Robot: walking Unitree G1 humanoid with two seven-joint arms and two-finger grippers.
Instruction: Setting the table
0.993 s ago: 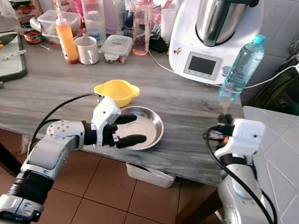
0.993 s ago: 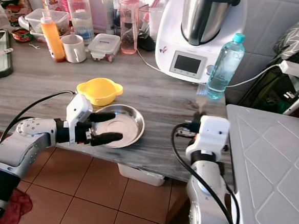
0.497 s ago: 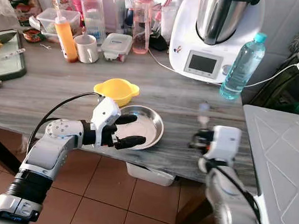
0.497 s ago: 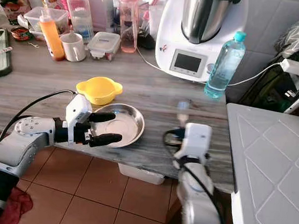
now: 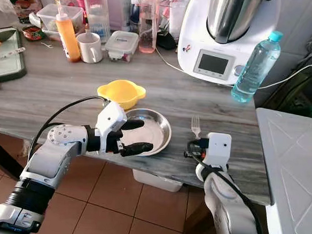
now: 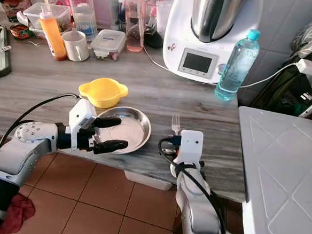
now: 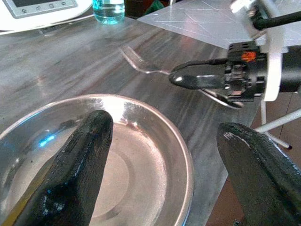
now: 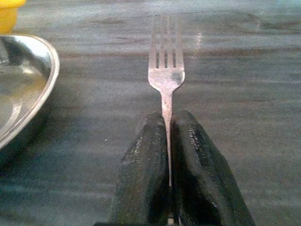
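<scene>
Right claw is clamped tight on the handle of a fork, the two black fingers pressed together with the thin metal stem pinched between them. The fork sits low over the grey wood-grain table, tines pointing away from the robot toward the back wall, just to the right of the steel plate. Whether the tines touch the table surface is hard to tell.

Over to the left claw: it is spread wide, one finger reaching over the near side of the plate's bowl, the other lying along the plate's near rim at the table edge. In the left wrist view the two fingers frame the shiny plate with a clear gap between them, nothing gripped, and beyond the plate the right claw shows with the fork sticking out of it.

Just behind the plate, touching or nearly touching its far rim, sits a yellow bowl. Farther back along the wall stands a white kitchen machine with a steel jug on top, and a clear water bottle with a blue cap stands to its right. On the left at the back: an orange squeeze bottle, a white mug and a lidded container. At the far left edge lies a green tray.
</scene>
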